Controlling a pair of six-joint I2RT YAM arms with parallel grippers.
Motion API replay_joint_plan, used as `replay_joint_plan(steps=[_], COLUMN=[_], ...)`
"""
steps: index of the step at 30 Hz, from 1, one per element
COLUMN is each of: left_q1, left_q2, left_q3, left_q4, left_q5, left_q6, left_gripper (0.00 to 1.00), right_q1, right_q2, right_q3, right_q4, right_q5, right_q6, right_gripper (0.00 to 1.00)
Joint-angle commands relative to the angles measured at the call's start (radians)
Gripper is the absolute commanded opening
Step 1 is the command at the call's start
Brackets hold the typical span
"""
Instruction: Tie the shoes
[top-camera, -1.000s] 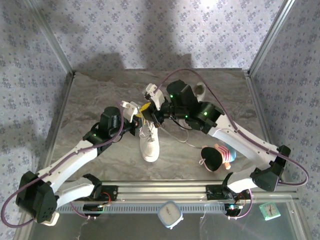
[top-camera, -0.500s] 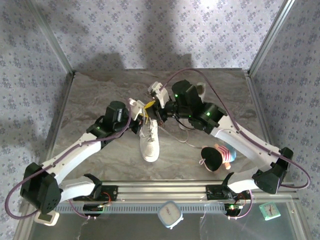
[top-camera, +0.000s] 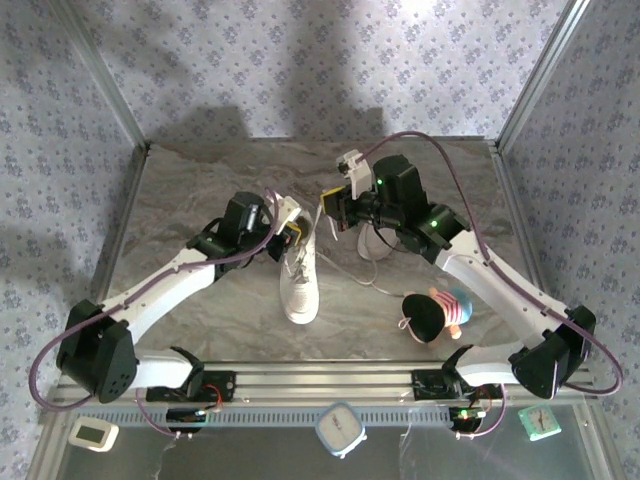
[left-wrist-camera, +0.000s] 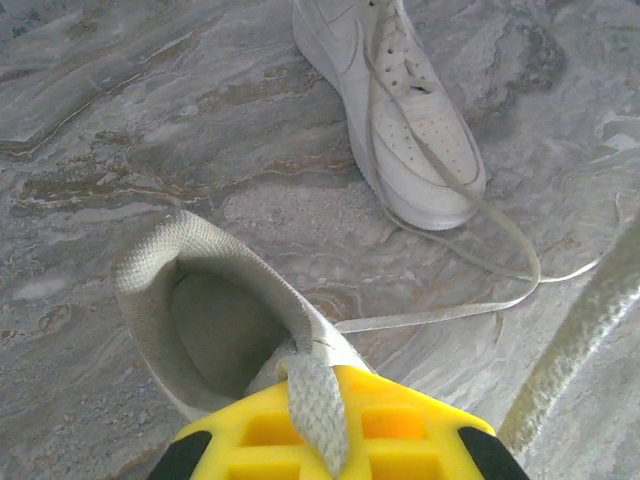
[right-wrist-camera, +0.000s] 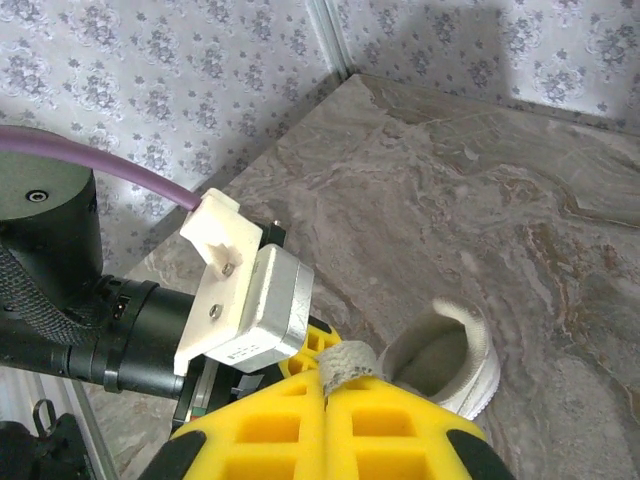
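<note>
floral wallpaper backs a grey marbled table (top-camera: 200, 180) on three sides; both arms reach in from the near edge and meet over its middle; one white shoe (top-camera: 300, 285) lies at the centre of the table, toe toward the near edge and heel opening toward the far edge; the second shoe (top-camera: 372, 243) lies just to its right, nearer the far edge and partly hidden under the right arm; its laces are undone, and a loose lace (left-wrist-camera: 505, 245) trails from its toe in a loop across the bare table.

the left gripper (top-camera: 295, 235) hangs over the heel of the centre shoe; the left wrist view shows its yellow fingers (left-wrist-camera: 410, 425) pressed together on a flat white lace strand (left-wrist-camera: 313, 398), which runs down toward the grey-lined opening just below.

the right gripper (top-camera: 330, 205) sits just beyond the left one, toward the far edge; in the right wrist view its yellow fingers (right-wrist-camera: 390, 425) are closed tight on a short white lace end (right-wrist-camera: 345, 360), with the left arm's wrist camera (right-wrist-camera: 250, 310) just beside it and the shoe's heel collar below.

a black-and-pink plush toy (top-camera: 432, 312) lies apart from the shoes, toward the near right corner.
</note>
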Motion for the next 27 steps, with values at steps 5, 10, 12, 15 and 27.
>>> replay_joint_plan(steps=[5, 10, 12, 15, 27], left_q1=[-0.006, -0.017, -0.027, -0.048, -0.109], left_q2=[0.027, 0.042, 0.05, 0.072, 0.181], left_q3=[0.106, 0.16, 0.177, 0.197, 0.226], left_q4=[-0.109, -0.197, -0.223, -0.253, -0.252], left_q5=[-0.039, -0.08, -0.099, -0.121, -0.117], left_q6=[0.089, 0.149, 0.17, 0.2, 0.21], left_gripper=[0.0, 0.0, 0.0, 0.0, 0.0], right_q1=[-0.024, -0.031, -0.034, -0.037, -0.082], right_q2=[-0.011, -0.018, -0.02, -0.027, -0.119], right_q3=[-0.028, -0.043, -0.049, -0.063, -0.153], right_q4=[0.031, 0.042, 0.046, 0.054, 0.077], right_q5=[-0.017, -0.026, -0.03, -0.033, -0.038], right_q6=[0.041, 0.052, 0.057, 0.063, 0.107], right_gripper=[0.0, 0.0, 0.0, 0.0, 0.0])
